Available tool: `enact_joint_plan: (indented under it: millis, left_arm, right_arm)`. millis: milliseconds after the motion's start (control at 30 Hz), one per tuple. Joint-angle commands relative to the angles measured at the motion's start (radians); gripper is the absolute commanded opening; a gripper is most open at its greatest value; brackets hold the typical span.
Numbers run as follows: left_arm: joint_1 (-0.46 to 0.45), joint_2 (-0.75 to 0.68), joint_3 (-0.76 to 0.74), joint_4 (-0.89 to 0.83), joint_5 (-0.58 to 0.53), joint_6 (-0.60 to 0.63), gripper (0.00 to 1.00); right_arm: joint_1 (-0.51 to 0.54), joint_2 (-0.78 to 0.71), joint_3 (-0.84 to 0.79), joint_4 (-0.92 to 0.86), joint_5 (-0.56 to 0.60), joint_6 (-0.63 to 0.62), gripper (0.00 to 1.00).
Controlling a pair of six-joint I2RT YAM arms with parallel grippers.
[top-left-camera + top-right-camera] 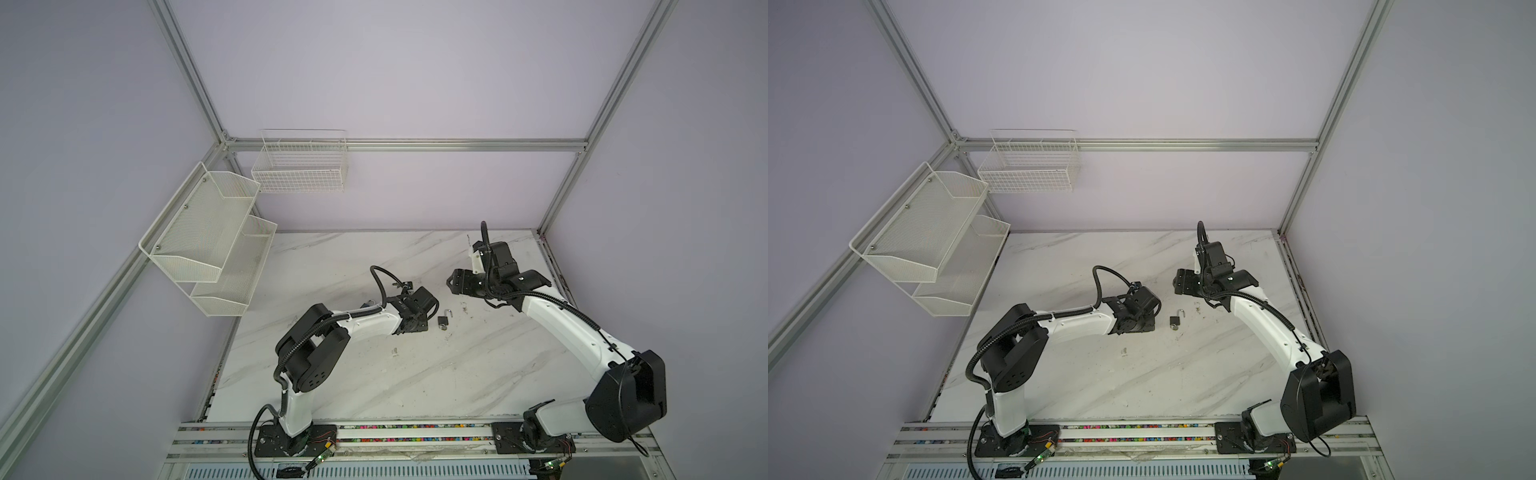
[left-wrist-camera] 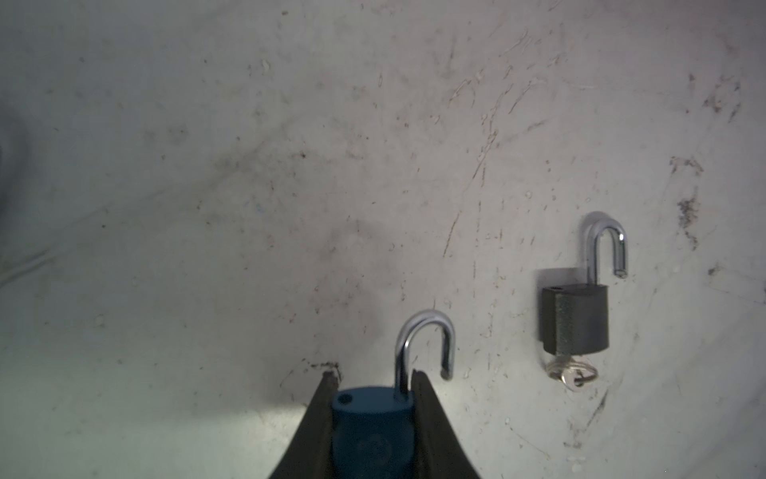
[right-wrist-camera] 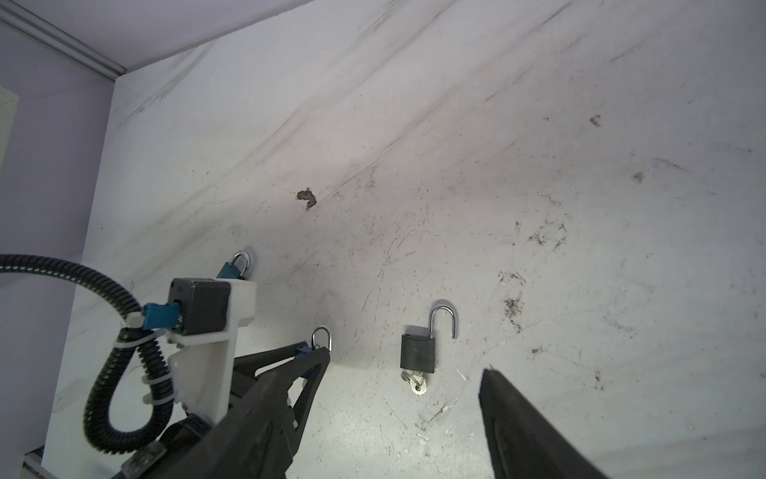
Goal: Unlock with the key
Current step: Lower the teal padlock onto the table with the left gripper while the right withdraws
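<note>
One blue padlock [image 2: 373, 419], sprung, sits clamped by its body in left pincer [image 2: 373, 375], shackle [image 2: 404, 344] free; black padlock [image 2: 576, 319], key [image 2: 574, 377] in, lies on surface [image 2: 248, 207]; right pincer [image 1: 451, 284] seemingly wide, empty.

Both top views look down from high on the whole table [image 1: 353, 257]; both wrist cameras, close, share the black padlock [image 2: 575, 318]

White marble-pattern table [image 1: 374, 374]: surface scuffed, with dark stains. 1 white wire basket [image 1: 299, 174] hangs on the rear wall. 1 white 2-tier mesh rack [image 1: 199, 232] is mounted on the left wall.
</note>
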Motion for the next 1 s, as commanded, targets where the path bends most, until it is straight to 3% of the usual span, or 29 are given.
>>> enact_joint_plan:
  millis: [0,433,767,967]
  left_arm:
    - [-0.005,0.02,0.118,-0.098,-0.03,-0.063,0.0]
    - [-0.009,0.083,0.134,-0.187,0.035,-0.154,0.04]
    - [-0.008,0.08,0.146,-0.191,0.04,-0.198,0.34]
    - [-0.007,0.06,0.155,-0.191,0.028,-0.22,0.45]
  right_arm:
    - [-0.012,-0.026,-0.016,0.055,-0.012,0.011,0.78]
    - [-0.024,-0.08,-0.069,0.128,-0.061,0.024,0.78]
    - [-0.025,-0.09,-0.093,0.156,-0.096,0.027,0.78]
    - [-0.026,-0.094,-0.082,0.157,-0.125,0.041,0.78]
